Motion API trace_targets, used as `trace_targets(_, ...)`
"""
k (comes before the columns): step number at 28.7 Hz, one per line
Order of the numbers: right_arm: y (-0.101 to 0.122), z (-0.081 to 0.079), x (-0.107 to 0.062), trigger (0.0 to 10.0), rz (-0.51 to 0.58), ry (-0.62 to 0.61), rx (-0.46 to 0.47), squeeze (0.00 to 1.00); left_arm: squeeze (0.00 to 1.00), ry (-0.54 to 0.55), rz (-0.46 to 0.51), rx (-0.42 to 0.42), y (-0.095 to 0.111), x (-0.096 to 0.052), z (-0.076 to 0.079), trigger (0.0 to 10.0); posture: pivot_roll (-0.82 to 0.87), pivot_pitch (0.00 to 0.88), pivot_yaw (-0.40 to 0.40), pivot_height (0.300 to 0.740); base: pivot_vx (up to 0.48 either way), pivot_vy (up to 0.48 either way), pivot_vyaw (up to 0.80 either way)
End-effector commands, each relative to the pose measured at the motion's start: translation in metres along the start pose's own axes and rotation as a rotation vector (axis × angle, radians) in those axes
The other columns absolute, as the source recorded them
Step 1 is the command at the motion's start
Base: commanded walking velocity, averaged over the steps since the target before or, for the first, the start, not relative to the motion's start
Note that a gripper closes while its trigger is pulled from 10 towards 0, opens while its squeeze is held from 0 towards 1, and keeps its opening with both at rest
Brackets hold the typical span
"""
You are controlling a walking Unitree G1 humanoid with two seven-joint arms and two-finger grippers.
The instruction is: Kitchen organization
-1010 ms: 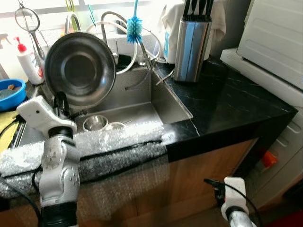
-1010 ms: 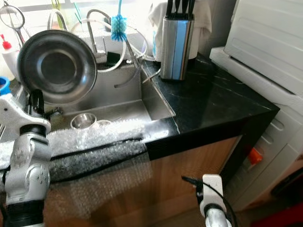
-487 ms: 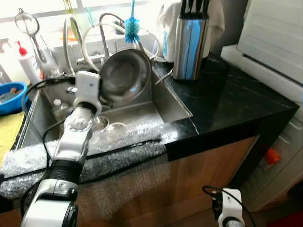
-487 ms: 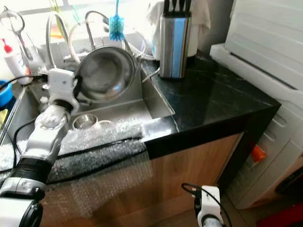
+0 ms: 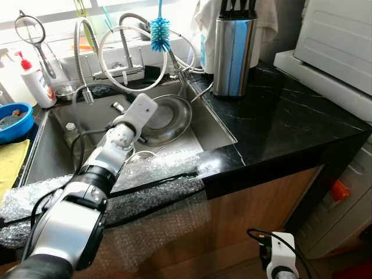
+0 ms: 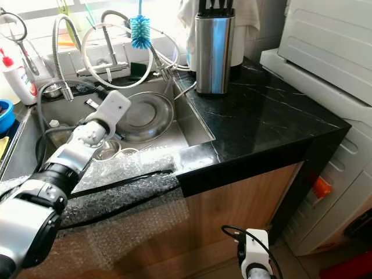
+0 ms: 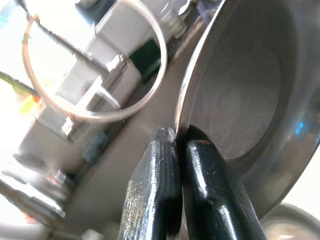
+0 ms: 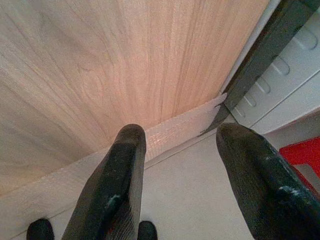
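Steel bowl (image 5: pixel 164 119) rim in left pincer (image 7: pixel 179 142) (pinched)

A large round steel bowl (image 5: pixel 164 118) sits inside the sink (image 5: pixel 209 129), toward its right-hand end. It is shiny, shallow and wide-rimmed, with a flat circular base. It stands tilted, its open face turned up and toward the front, its far edge leaning near the sink's back right corner. The left gripper (image 7: pixel 179 145) pinches its rim, the 2 black fingers (image 7: pixel 155 185) pressed together on the thin edge. A small steel cup (image 6: pixel 106 150) lies on the sink floor just in front of the bowl.
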State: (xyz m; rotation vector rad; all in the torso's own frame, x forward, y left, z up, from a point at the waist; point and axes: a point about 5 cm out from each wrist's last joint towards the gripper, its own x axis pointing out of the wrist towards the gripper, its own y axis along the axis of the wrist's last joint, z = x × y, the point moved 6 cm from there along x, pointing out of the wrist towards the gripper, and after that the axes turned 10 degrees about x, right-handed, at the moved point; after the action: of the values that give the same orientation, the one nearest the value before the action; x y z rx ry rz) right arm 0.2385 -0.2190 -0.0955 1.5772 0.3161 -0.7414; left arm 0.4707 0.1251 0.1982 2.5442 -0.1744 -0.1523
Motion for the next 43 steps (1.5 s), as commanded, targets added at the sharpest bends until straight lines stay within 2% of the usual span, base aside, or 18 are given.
trace_targets(1, -0.001, -0.001, 0.000, 10.0, 0.002, -0.003, 0.016, 0.00, 0.00, -0.002, -0.002, 0.066, 0.000, 0.001, -0.001, 10.0, -0.02, 0.000, 0.108, 0.740, 0.000, 0.000, 0.00)
trace_targets(3, 0.000, -0.001, 0.001, 10.0, 0.008, -0.004, 0.022, 0.00, 0.00, -0.031, -0.012, 0.102, -0.001, 0.003, 0.004, 10.0, -0.02, 0.000, 0.109, 0.740, 0.000, 0.000, 0.00)
trace_targets(6, -0.001, -0.001, 0.001, 10.0, 0.009, -0.004, 0.016, 0.00, 0.00, -0.094, -0.022, 0.211, -0.009, 0.001, 0.019, 10.0, -0.03, 0.000, 0.114, 0.740, 0.000, 0.000, 0.00)
trace_targets(7, -0.001, -0.001, 0.001, 10.0, 0.009, -0.004, 0.016, 0.00, 0.00, -0.094, -0.022, 0.211, -0.009, 0.001, 0.019, 10.0, -0.03, 0.000, 0.114, 0.740, 0.000, 0.000, 0.00)
trace_targets(11, -0.001, -0.002, 0.001, 10.0, 0.007, -0.002, 0.008, 0.00, 0.00, -0.162, -0.055, 0.279, -0.021, -0.002, 0.036, 10.0, -0.03, 0.000, 0.117, 0.740, 0.000, 0.000, 0.00)
trace_targets(15, -0.002, -0.002, 0.001, 10.0, 0.009, -0.001, 0.008, 0.00, 0.00, -0.200, -0.056, 0.315, -0.024, -0.004, 0.046, 10.0, -0.03, 0.000, 0.119, 0.740, 0.000, 0.000, 0.00)
trace_targets(22, -0.001, -0.002, 0.001, 10.0, 0.012, -0.001, 0.005, 0.00, 0.00, -0.252, -0.062, 0.319, -0.027, -0.006, 0.056, 10.0, -0.03, 0.000, 0.121, 0.740, 0.000, 0.000, 0.00)
trace_targets(23, -0.002, -0.001, 0.001, 10.0, 0.012, -0.002, 0.005, 0.00, 0.96, -0.251, -0.062, 0.321, -0.027, -0.006, 0.056, 10.0, -0.03, 0.000, 0.121, 0.740, 0.000, 0.000, 0.00)
trace_targets(25, -0.003, -0.001, 0.001, 10.0, 0.010, -0.003, 0.005, 0.00, 1.00, -0.251, -0.061, 0.317, -0.028, -0.006, 0.056, 10.0, -0.03, 0.000, 0.122, 0.740, 0.000, 0.000, 0.00)
trace_targets(35, -0.003, -0.002, 0.002, 10.0, 0.006, 0.000, 0.002, 0.00, 1.00, -0.279, -0.030, 0.295, -0.023, -0.006, 0.058, 10.0, -0.03, 0.000, 0.124, 0.740, 0.000, 0.000, 0.00)
trace_targets(39, -0.002, -0.004, 0.002, 10.0, 0.009, 0.003, 0.005, 0.00, 1.00, -0.343, 0.047, 0.293, -0.010, -0.007, 0.060, 10.0, -0.03, 0.000, 0.129, 0.740, 0.000, 0.000, 0.00)
trace_targets(43, -0.002, -0.005, 0.003, 10.0, 0.009, 0.001, 0.009, 0.00, 1.00, -0.385, 0.104, 0.326, -0.001, -0.007, 0.054, 10.0, -0.03, 0.000, 0.133, 0.740, 0.000, 0.000, 0.00)
